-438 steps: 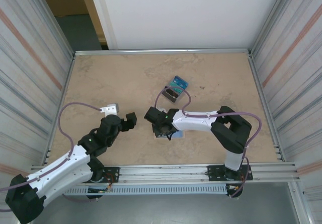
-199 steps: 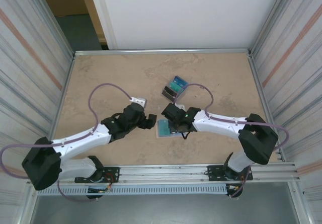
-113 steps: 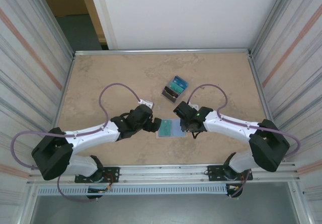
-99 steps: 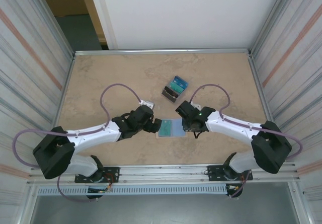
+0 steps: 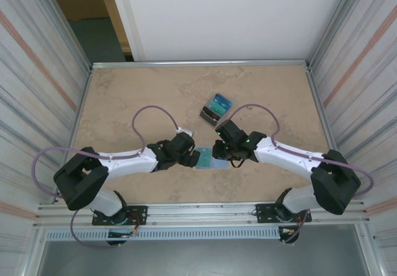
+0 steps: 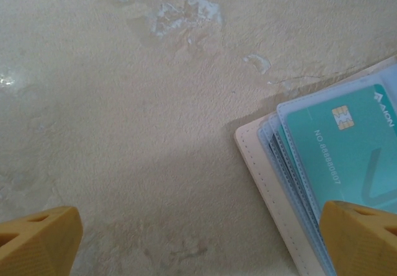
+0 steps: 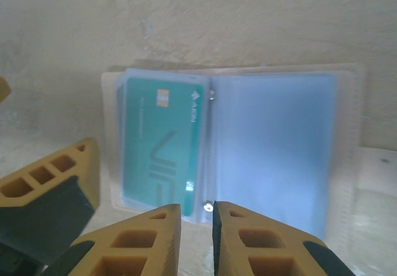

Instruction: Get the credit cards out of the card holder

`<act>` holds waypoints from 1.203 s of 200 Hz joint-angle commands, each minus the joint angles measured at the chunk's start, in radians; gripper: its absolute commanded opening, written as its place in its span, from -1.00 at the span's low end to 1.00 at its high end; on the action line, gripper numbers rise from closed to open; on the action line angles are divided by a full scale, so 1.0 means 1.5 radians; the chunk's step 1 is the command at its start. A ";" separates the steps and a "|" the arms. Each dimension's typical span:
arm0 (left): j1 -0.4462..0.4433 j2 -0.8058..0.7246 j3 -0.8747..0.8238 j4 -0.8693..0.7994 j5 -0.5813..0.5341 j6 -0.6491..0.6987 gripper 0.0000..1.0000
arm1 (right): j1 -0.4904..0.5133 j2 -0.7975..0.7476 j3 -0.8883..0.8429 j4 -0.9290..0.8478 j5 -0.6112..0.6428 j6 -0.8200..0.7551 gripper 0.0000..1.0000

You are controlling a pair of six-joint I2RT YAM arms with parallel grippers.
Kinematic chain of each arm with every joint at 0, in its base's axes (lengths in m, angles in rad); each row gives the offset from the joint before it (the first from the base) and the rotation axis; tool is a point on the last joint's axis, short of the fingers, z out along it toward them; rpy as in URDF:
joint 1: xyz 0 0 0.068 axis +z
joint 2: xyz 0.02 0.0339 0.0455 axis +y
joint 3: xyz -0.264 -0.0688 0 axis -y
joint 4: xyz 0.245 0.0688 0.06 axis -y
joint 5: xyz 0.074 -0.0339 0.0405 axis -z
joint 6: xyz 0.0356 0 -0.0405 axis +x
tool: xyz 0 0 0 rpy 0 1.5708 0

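Observation:
The card holder (image 5: 209,160) lies open and flat on the table between my two grippers, its pale blue sleeves (image 7: 273,146) facing up inside a cream border (image 6: 267,170). A teal credit card (image 7: 161,146) sits in its left sleeve, also seen in the left wrist view (image 6: 347,158). My left gripper (image 5: 193,158) is wide open at the holder's left edge, low over the table (image 6: 198,242), one finger (image 6: 363,235) above the holder's corner. My right gripper (image 7: 196,232) hovers over the holder's spine (image 5: 219,151), jaws a narrow slit apart with nothing between them.
A pile of teal, blue and dark cards (image 5: 216,108) lies on the table just behind the holder. Metal rails and corrugated walls border the tan table (image 5: 136,96). Purple cables loop above both forearms.
My left gripper has slid right to the holder's left edge. My right gripper has shifted slightly right over the holder's spine, its jaws staying nearly closed. The holder has not moved.

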 commanded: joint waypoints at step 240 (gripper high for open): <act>-0.023 0.061 0.039 -0.044 -0.056 0.012 0.97 | -0.049 0.149 -0.025 0.144 -0.121 0.021 -0.76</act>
